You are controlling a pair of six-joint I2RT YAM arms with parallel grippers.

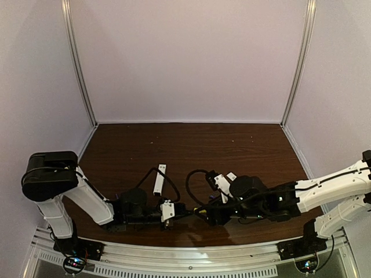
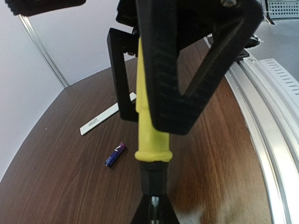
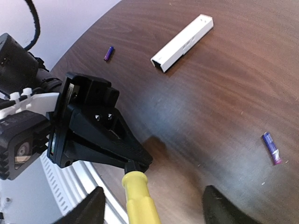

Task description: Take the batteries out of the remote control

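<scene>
The white remote control [image 3: 183, 43] lies on the table, its dark recess at the near end; it also shows in the top view [image 1: 158, 180]. One purple-blue battery [image 3: 109, 52] lies beyond the left arm. The other [image 3: 271, 148] lies to the right and also shows in the left wrist view [image 2: 115, 155]. My left gripper [image 2: 155, 212] is shut on the black neck of the yellow-handled screwdriver [image 2: 152, 140]. My right gripper [image 3: 156, 207] is open, its fingers spread around the yellow handle [image 3: 138, 196]. The two grippers meet near the front edge [image 1: 194, 212].
A flat white cover strip [image 2: 106, 114] lies past the battery, partly behind the right gripper. The metal rail [image 2: 261, 121] runs along the table's front edge close to both grippers. Pale walls enclose the brown table [image 1: 191, 145].
</scene>
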